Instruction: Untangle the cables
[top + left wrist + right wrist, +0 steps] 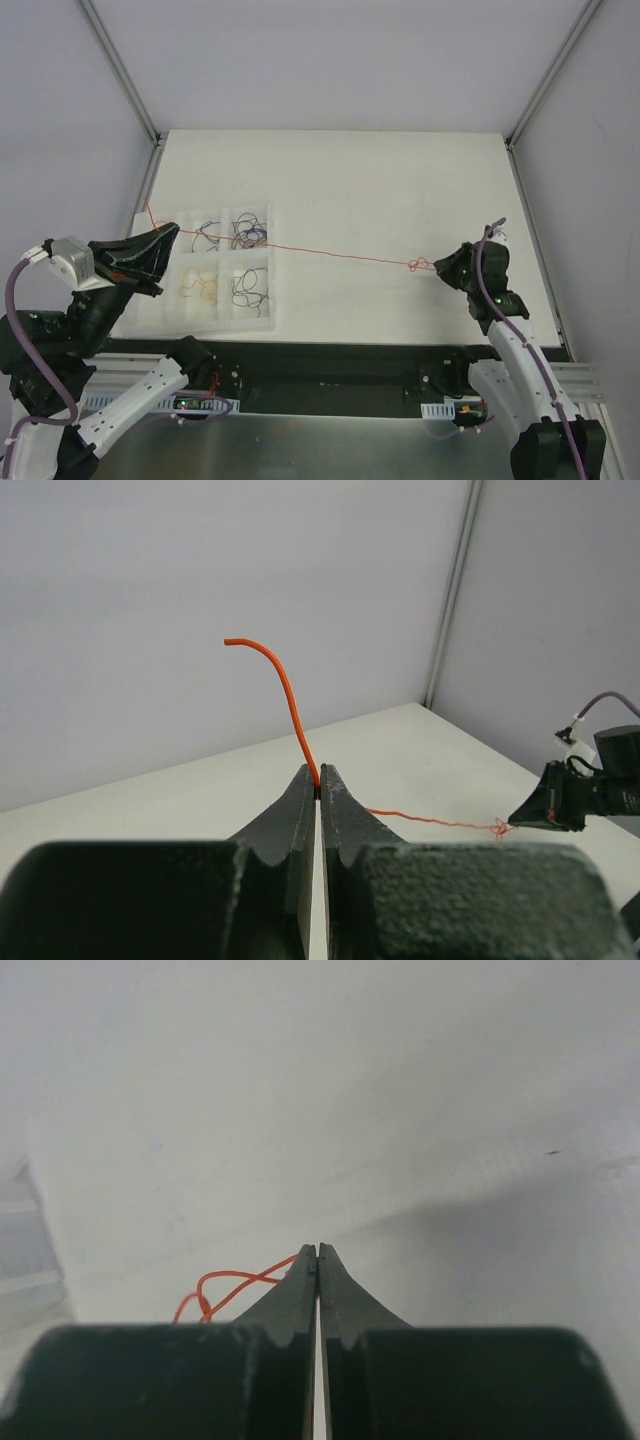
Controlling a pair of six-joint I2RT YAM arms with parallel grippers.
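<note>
Cable (340, 254) of orange-red colour is stretched in a straight line above the white counter (400, 180), from the left tool (172, 232) to the right tool (440, 265). Both tools are pressed together on it. A small knot (420, 264) sits just beside the right tool. Under the left part of the line lies a white tray (272, 300), with the other cables (248, 232) as loose curls in its compartments.
</note>
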